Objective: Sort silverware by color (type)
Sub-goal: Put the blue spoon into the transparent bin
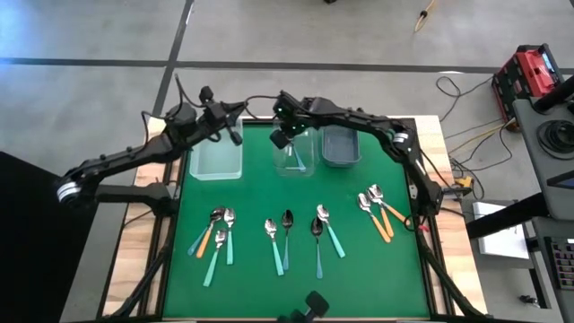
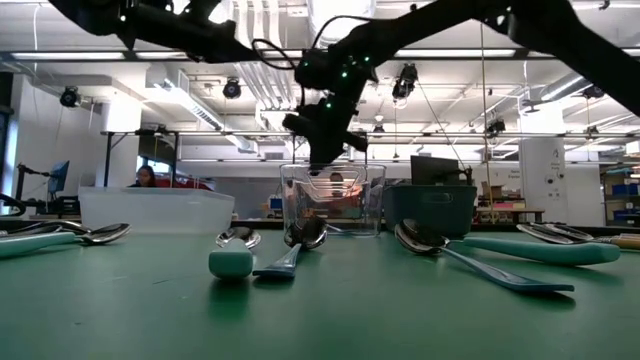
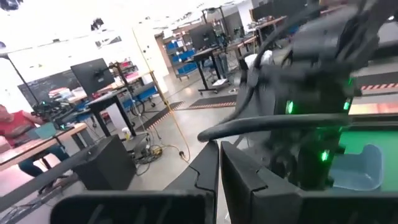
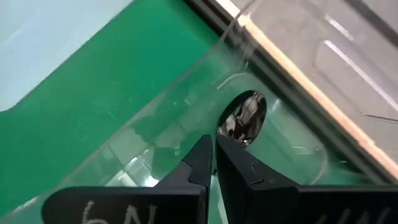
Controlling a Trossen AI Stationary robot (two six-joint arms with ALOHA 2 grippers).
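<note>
The right gripper is held over the clear plastic middle bin, its jaws clenched above a teal-handled spoon whose silver bowl lies inside the bin, close to the far wall. The left gripper is parked with jaws clenched above the frosted white bin's far edge. A grey bin sits just beside the clear one. The remaining spoons are spread in clusters along the green bench, leaving an open strip between them and the bins.
</note>
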